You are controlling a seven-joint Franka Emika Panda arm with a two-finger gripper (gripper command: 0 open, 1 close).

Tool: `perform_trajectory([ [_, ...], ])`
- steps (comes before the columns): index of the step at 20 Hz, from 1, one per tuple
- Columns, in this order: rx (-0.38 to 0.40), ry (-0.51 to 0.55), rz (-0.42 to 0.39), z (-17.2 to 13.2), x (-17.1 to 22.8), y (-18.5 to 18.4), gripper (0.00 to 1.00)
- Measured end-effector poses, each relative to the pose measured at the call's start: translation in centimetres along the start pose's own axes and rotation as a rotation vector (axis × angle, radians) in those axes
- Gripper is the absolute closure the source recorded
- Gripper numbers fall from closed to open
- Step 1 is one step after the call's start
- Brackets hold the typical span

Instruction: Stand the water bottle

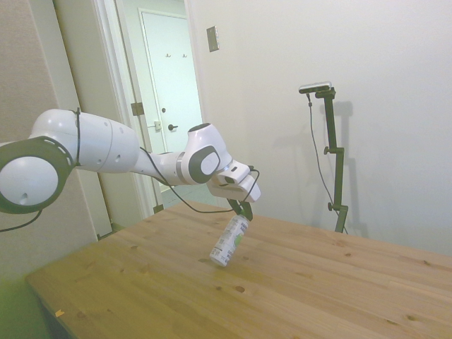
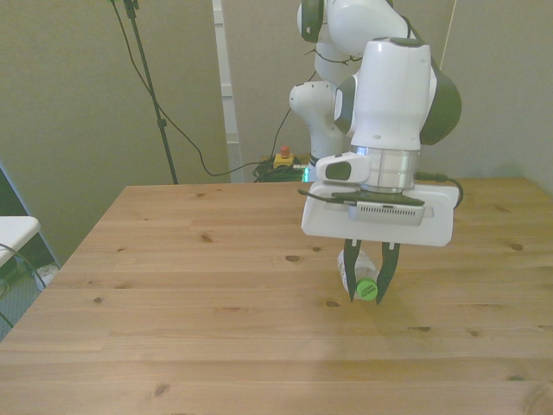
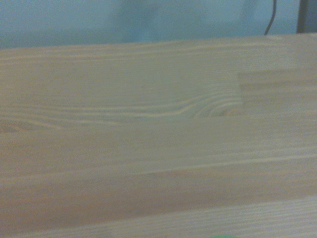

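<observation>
The water bottle [image 1: 229, 241] is a slim plastic bottle with a white label and a green cap [image 2: 367, 289]. It hangs tilted, cap end up, with its base touching or just above the wooden table [image 1: 296, 282]. My gripper [image 1: 245, 210] is shut on the bottle near its cap; in the front view the dark fingers [image 2: 352, 275] clamp either side of the cap. In the wrist view only a sliver of the green cap [image 3: 225, 236] shows at the frame's edge, over blurred table planks.
The table [image 2: 173, 285] stretches wide around the bottle on all sides. A door and wall stand behind the arm in the side view. A cable and a stand [image 2: 151, 95] rise beyond the table's far edge at the front view's left.
</observation>
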State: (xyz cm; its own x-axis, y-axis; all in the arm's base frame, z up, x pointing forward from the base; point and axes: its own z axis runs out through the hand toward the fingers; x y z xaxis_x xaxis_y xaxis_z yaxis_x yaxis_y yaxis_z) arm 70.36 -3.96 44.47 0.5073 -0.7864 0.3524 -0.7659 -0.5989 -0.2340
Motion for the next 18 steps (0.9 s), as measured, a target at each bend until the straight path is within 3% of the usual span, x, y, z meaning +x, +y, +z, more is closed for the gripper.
perform_trajectory([
  [11, 0.162, 0.293, 0.014, -9.9, -6.7, 3.6, 1.0],
  [18, 0.263, 0.424, 0.07, -9.4, -9.1, 4.8, 1.0],
])
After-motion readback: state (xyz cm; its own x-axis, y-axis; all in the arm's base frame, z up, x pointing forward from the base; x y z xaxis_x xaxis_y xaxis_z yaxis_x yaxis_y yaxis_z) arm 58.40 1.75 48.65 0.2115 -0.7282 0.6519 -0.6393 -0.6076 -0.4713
